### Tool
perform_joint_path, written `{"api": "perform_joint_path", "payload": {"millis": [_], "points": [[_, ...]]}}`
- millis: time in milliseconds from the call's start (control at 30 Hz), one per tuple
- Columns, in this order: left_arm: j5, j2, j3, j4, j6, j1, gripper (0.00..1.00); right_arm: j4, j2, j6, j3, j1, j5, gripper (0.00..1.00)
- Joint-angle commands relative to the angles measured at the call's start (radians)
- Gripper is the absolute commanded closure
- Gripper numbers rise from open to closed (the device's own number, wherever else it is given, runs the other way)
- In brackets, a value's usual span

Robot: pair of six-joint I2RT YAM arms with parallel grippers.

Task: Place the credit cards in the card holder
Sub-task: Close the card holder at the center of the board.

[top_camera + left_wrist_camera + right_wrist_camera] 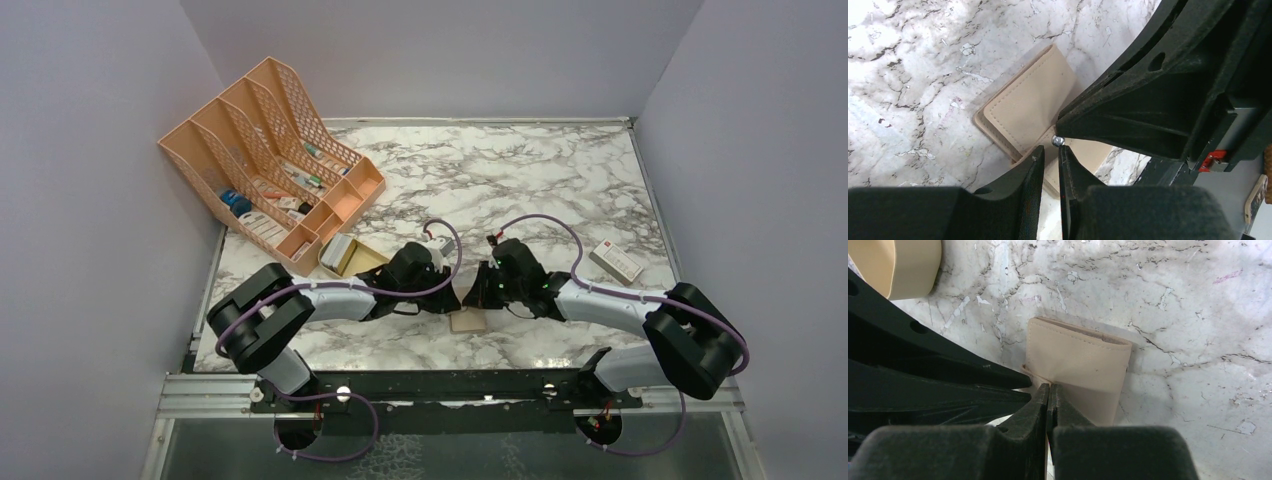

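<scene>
Two grippers crowded one small target. The card holder (467, 321) lay on the bench (520, 170) near its front edge, between the arms, and it looked folded shut. The right gripper (1049, 387) had its jaws pressed together at the holder's edge; nipping the cover or only touching it, I couldn't tell. The left gripper (1050, 152) sat almost tip to tip with it, jaws a narrow slit apart, nothing plainly caught. No credit cards in clear sight! The smart play, I reckoned: one side pins the lower flap flat, the other catches only the top cover and peels it open slowly, so the holder doesn't skid.
</scene>
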Motion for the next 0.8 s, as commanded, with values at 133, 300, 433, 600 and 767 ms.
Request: {"api": "perform_joint_path", "payload": {"millis": [133, 300, 433, 600, 767], "points": [[0.01, 0.041, 0.019, 0.025, 0.006, -0.011, 0.8, 0.037, 0.014, -0.007, -0.023, 0.004, 0.012, 0.99], [-0.008, 0.05, 0.015, 0.013, 0.01, -0.012, 0.8, 0.01, 0.006, -0.001, -0.002, 0.003, 0.0, 0.95], [-0.01, 0.061, 0.028, -0.013, 0.02, -0.011, 0.8, -0.013, -0.017, 0.003, 0.013, 0.004, -0.015, 0.88], [-0.036, 0.057, 0.046, -0.061, 0.036, -0.013, 0.8, -0.032, -0.021, 0.014, 0.014, 0.003, -0.035, 0.87], [-0.053, 0.047, 0.053, -0.087, 0.039, -0.012, 0.81, -0.052, -0.007, 0.017, 0.017, 0.004, -0.032, 0.88]]}}
